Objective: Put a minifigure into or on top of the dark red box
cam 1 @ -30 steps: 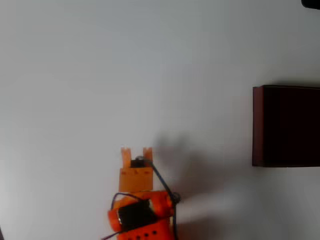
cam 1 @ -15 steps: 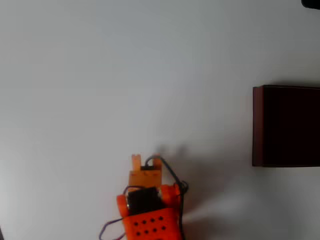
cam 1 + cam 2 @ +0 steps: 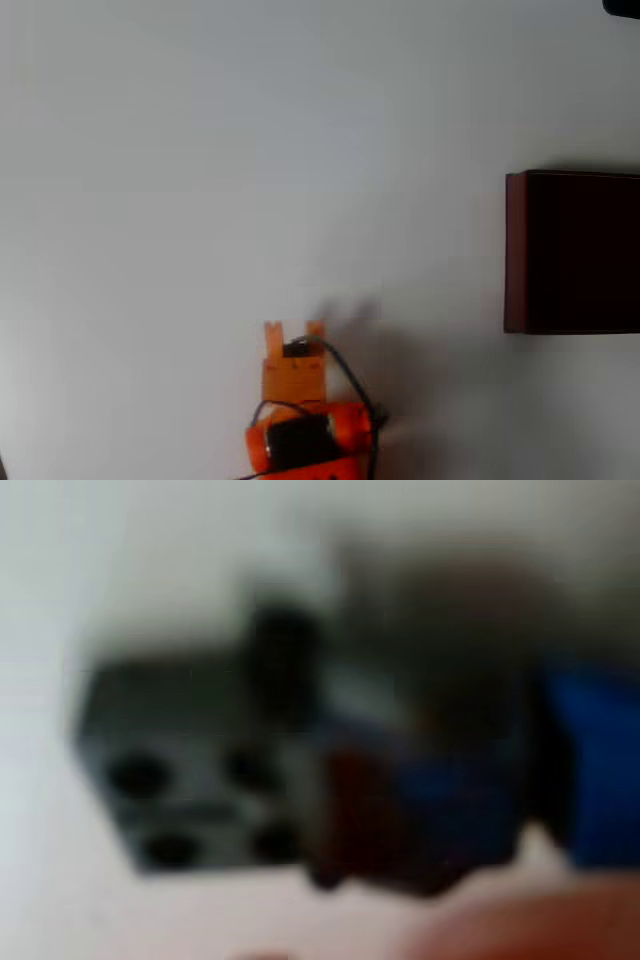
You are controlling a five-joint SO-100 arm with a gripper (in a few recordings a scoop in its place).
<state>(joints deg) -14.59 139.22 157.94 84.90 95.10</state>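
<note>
Holding the minifigure (image 3: 400,780) right up against my lens, I think: the wrist view is a blur of black studded base and bright blue body, lying sideways, with an orange smear of my own finger along the bottom edge. So my claw (image 3: 294,329) looks pinched on it, though the fingertips themselves are out of focus and the contact isn't sharp. In the overhead view the two orange prongs sit close together at the bottom of frame, with a dark bit between them; too small to call it the figure there. Bare white table (image 3: 250,150) just ahead of my tips and all around them. Far off to my right, well apart, sits the dark red box (image 3: 515,250), maroon wall facing me, near-black inside, cut by the frame edge. Risks, my guess: the figure seems held sideways and off-centre, so a quick swing to the right could twist it loose and drop it on open table. Coming in low could also clip the box's near wall.
</note>
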